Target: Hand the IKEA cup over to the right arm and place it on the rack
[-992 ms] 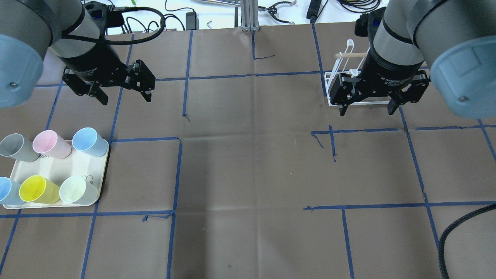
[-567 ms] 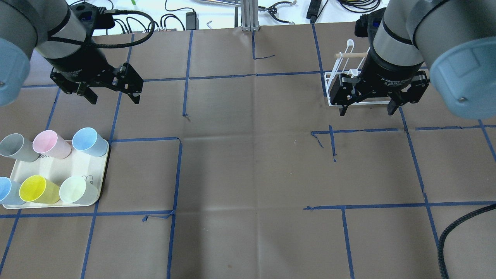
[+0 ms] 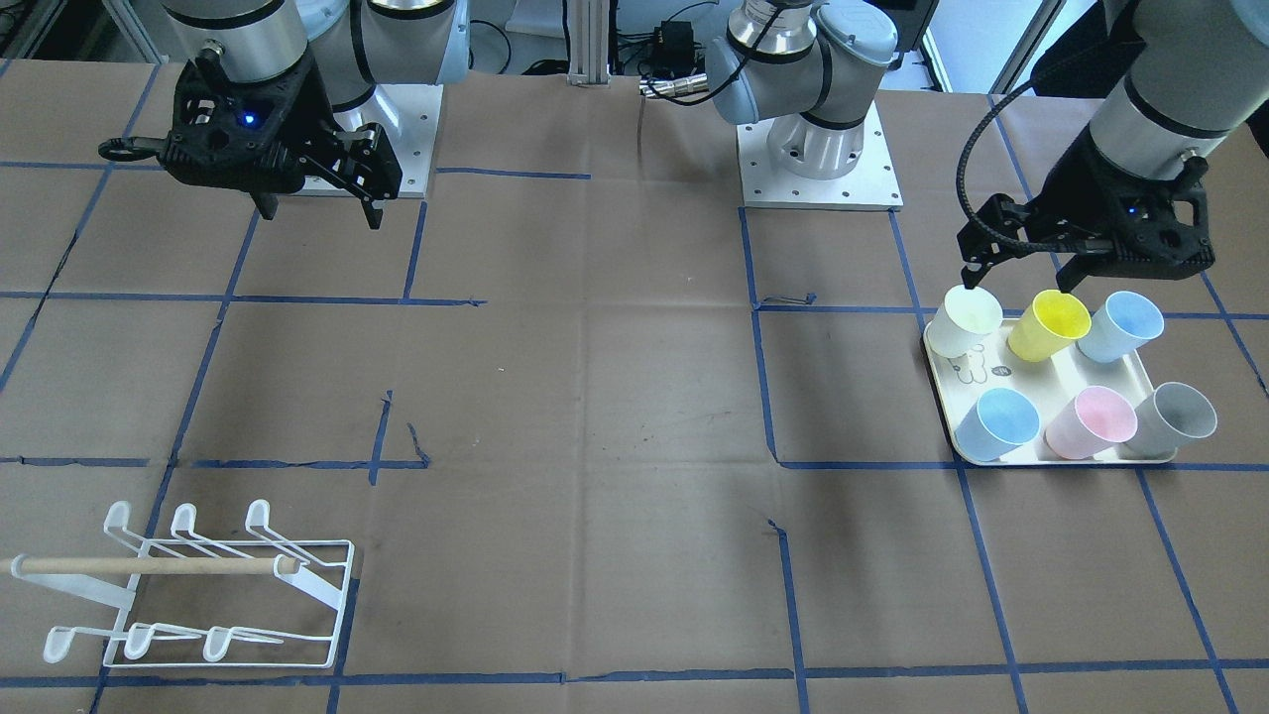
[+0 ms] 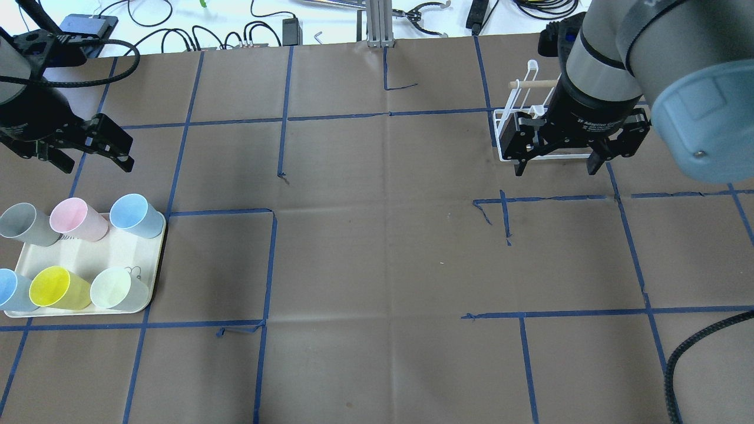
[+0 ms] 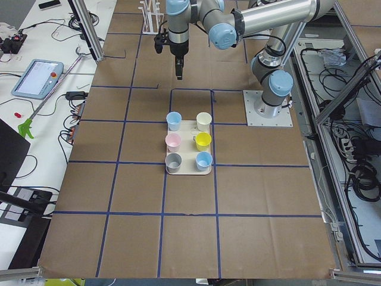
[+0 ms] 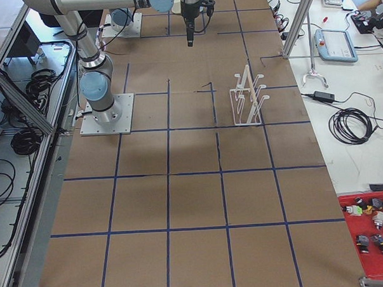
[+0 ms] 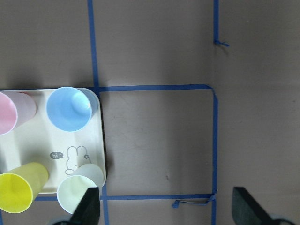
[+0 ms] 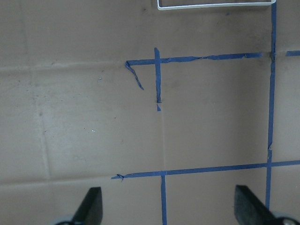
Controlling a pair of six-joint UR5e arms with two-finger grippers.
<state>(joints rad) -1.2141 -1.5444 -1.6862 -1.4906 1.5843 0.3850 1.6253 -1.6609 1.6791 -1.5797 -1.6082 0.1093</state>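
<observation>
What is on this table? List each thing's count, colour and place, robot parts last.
table: one, brown paper, blue tape grid.
tray: one, cream, robot's left side.
blue cups: two, opposite tray corners.
pink cup: one, on tray.
grey cup: one, on tray.
yellow cup: one, on tray.
pale green cup: one, on tray.
rack: one, white wire, wooden rod, robot's right side.
left gripper: one, black, open, raised near tray.
right gripper: one, black, open, raised, robot's right side.

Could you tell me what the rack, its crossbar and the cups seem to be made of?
Rack: likely metal wire with a smooth white coating, judging by its thin bent rods.
Crossbar: apparently pale, matte, unpainted wood.
Cups: probably plastic, with uniform pastel colour and a soft matte sheen, though this cannot be certain.
</observation>
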